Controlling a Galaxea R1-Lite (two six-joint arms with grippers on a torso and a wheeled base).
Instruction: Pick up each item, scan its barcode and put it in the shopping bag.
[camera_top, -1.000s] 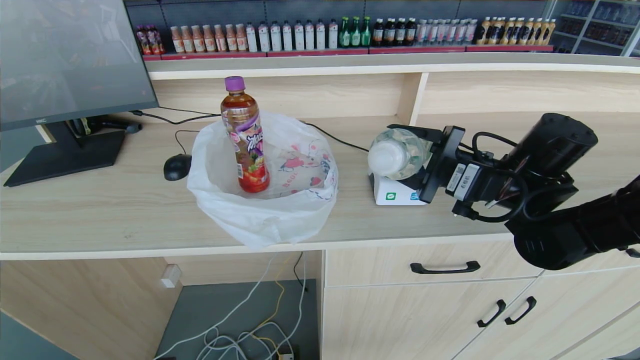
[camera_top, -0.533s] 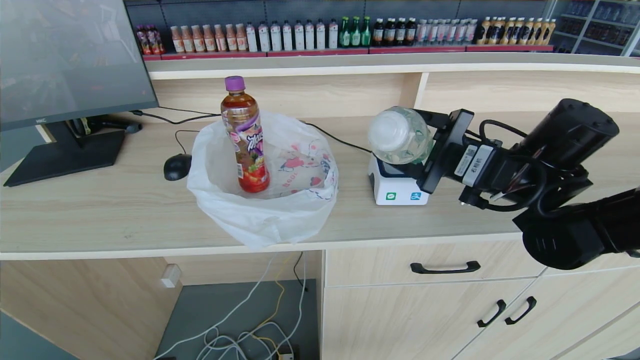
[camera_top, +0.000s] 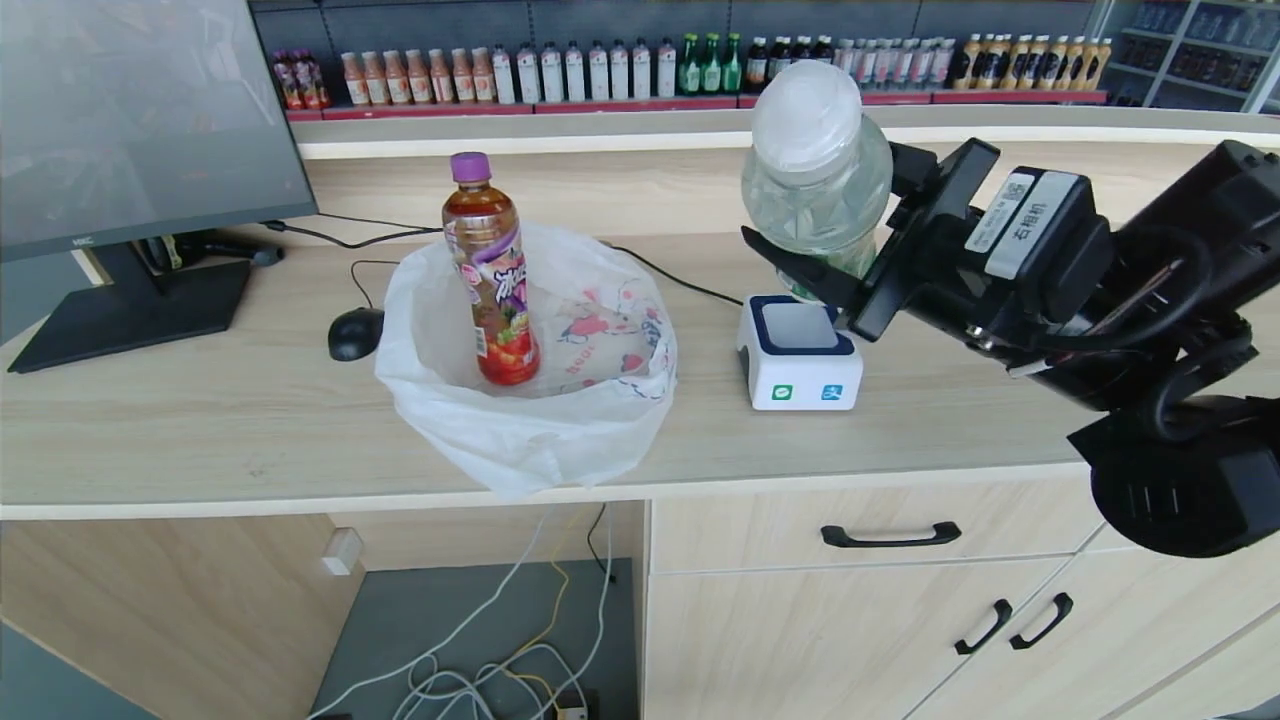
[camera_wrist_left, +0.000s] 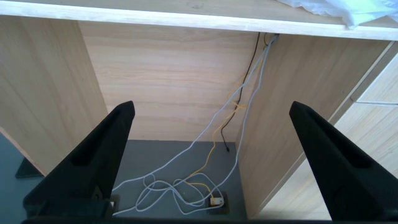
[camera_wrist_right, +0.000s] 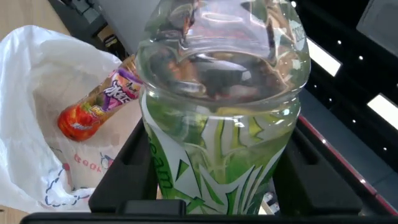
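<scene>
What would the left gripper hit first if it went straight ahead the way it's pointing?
Most likely the hanging cables in the recess under the counter, or the wooden back panel right behind them; their depth apart is unclear. Nothing sits between the open fingers of the left gripper.

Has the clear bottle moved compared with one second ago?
Yes. The clear bottle, held in the right tool, has risen away from the white scanner below.

Gripping bottle (camera_top: 815, 150) in right gripper (camera_top: 850, 215), high at upper right of frame. Holding left gripper (camera_wrist_left: 211, 109) wide apart.
</scene>
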